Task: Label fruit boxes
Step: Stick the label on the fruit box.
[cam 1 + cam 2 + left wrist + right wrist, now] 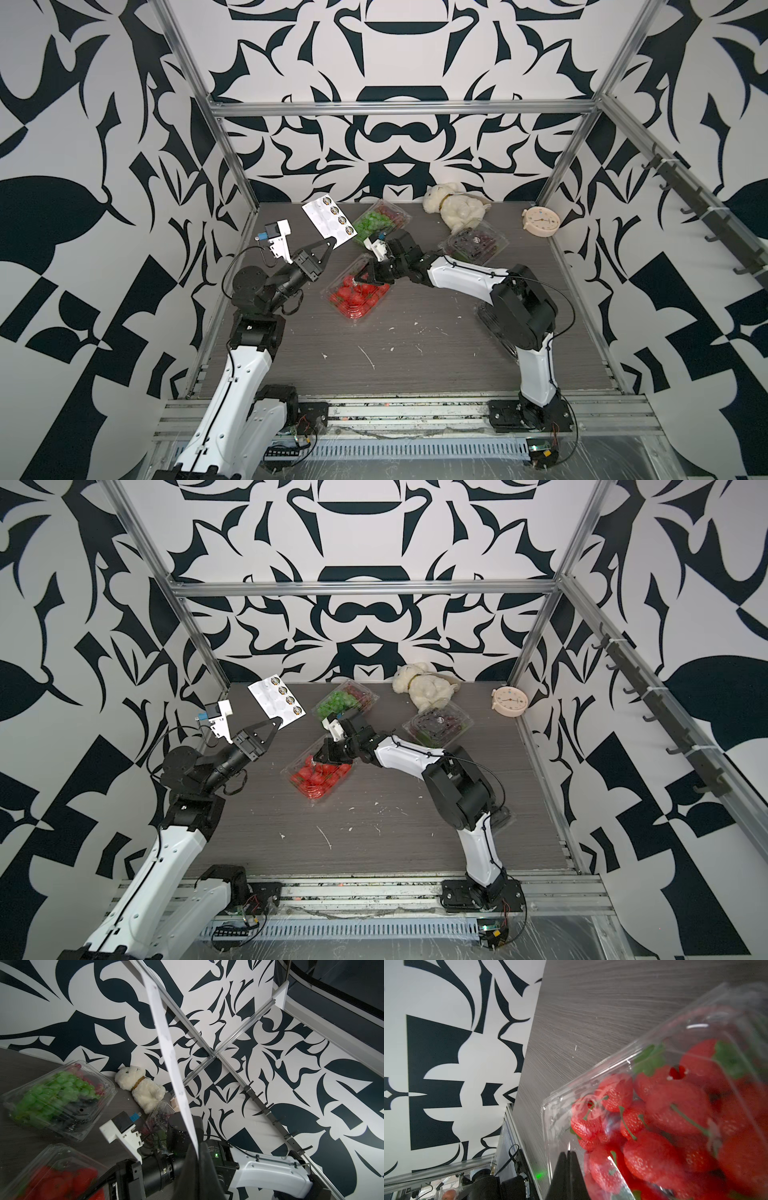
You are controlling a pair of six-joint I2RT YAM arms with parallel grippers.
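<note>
**Label Goes on the Strawberry Box**

The strawberry box lies askew in the middle of the table, lid closed. The right pincer is closed, with its tips at the lid. Whether it pinches a label cannot be told.

To do this well, I judge it should press lightly on a flat patch of lid clear of the vent holes, because the thin plastic flexes and the box may slide.

The left pincer grips the sticker sheet off the table. A green-grape box and a second grape box sit farther back.

The right wrist view shows the jaws pressed together by the lid's rim. Both top views show four printed labels on the sheet. The left wrist view catches the sheet only edge-on.
</note>
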